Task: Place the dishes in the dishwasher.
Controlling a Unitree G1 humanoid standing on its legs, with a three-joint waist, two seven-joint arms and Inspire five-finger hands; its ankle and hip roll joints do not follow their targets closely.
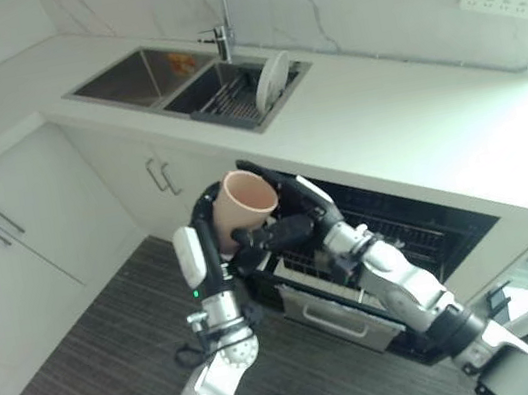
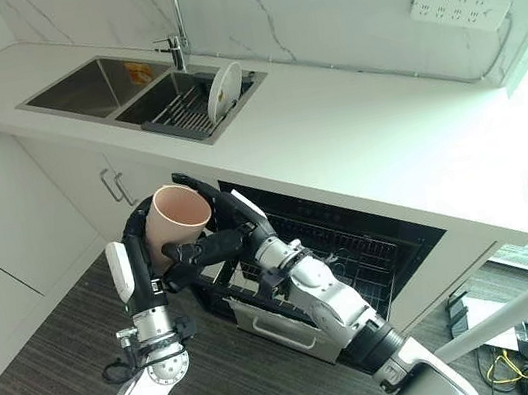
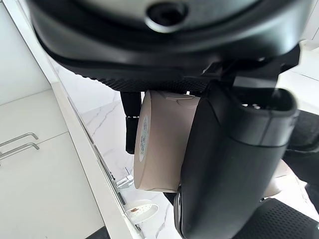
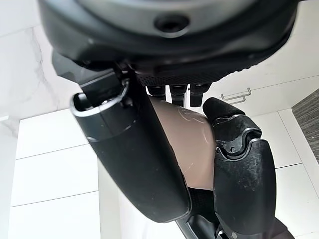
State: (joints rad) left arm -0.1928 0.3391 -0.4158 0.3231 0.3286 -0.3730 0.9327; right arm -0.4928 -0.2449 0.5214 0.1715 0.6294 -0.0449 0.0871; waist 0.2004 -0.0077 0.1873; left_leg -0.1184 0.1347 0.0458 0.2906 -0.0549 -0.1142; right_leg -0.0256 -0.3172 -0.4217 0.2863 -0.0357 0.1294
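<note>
The left hand is closed on, and the right hand still open around, one beige cup [image 1: 247, 202], held in the air above the floor, in front of the open dishwasher [image 1: 394, 247]. The cup is tilted, with its open mouth facing up and toward 1 o'clock in the left eye view.

Left hand [image 1: 211, 229]: fingers curled round the cup's far side, black thumb against the near side. In the left wrist view the cup's base and wall [image 3: 162, 144] lie between the thumb and the fingers.

Right hand [image 1: 279, 227]: enters from 4 o'clock. Its open fingers reach behind the cup near the rim from the dishwasher side. In the right wrist view the beige wall [image 4: 192, 149] is between the thumb and the fingers.

Dishwasher: sits under the white countertop [image 1: 404, 123], door down, with a dark wire rack [image 1: 401, 225] visible inside, at 3 o'clock of the cup.

Sink [image 1: 137, 77]: set into the countertop at 12 o'clock of the cup, well apart from it. Its right basin holds a dark drainer rack [image 1: 226, 92] with one white plate [image 1: 272, 82] standing on edge. White cabinet doors [image 1: 34, 216] lie at 9 o'clock.
</note>
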